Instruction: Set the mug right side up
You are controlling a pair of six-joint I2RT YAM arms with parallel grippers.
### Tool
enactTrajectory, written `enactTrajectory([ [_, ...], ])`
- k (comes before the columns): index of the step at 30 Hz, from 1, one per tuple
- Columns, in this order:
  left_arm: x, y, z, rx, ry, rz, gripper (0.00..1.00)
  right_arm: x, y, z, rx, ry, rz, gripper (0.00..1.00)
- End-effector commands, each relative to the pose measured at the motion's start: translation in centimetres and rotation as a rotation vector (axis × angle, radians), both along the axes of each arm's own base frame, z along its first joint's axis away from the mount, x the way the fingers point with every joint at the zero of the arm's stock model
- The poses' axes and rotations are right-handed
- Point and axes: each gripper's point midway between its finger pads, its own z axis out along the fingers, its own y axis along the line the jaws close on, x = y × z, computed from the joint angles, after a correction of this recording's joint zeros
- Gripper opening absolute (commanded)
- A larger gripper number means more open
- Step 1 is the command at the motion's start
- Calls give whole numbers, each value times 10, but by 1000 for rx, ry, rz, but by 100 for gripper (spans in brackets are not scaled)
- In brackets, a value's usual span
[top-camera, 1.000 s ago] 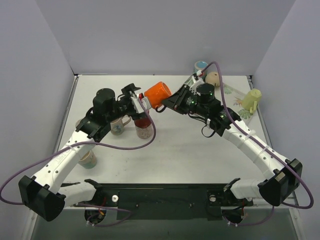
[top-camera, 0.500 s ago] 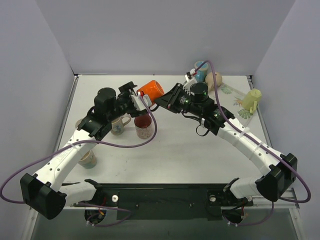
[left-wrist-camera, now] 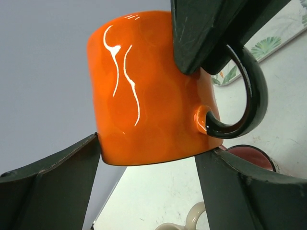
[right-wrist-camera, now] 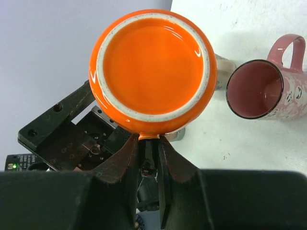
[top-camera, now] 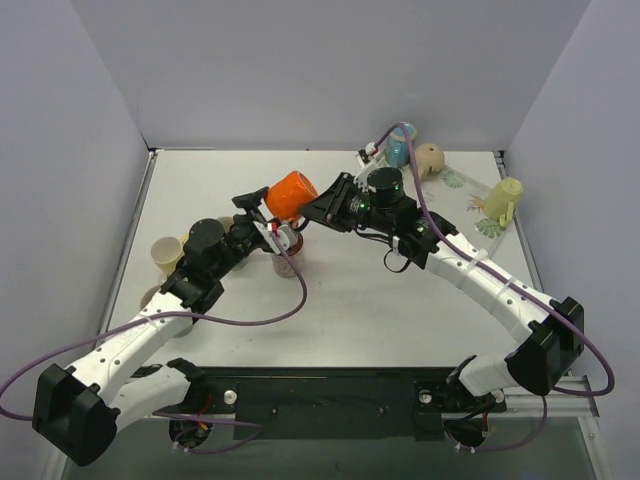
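The orange mug with a black handle hangs in the air above the table's middle left. My right gripper is shut on its handle. In the right wrist view the mug shows its base, and the right gripper pinches the handle just below it. In the left wrist view the mug fills the frame with its side toward the camera. My left gripper is open, one finger at each side of the mug's rim. From above, the left gripper sits just below and left of the mug.
A pink mug stands upright under the held mug, beside a cream mug. Two beige cups stand at the left. A blue cup, a tan mug, a yellow-green mug and a leaf-print mat sit at the back right.
My right arm has carried the orange mug leftward. The left arm has drawn back and lowered, and its open gripper now flanks the mug's rim end.
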Motion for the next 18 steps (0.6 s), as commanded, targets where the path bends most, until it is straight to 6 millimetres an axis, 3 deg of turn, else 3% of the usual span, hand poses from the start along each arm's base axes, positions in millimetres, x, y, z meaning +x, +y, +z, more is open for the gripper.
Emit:
enactTrajectory([
  [1,-5,7,58,-174,-222,31,86,-11,6,58,97,-125,54,0],
  [8,-6,18,63,-221,-334,80,71,-15,7,50,58,-124,72,0],
  [18,-13,7,46,-140,-400,35,67,-8,25,31,32,-95,121,0],
])
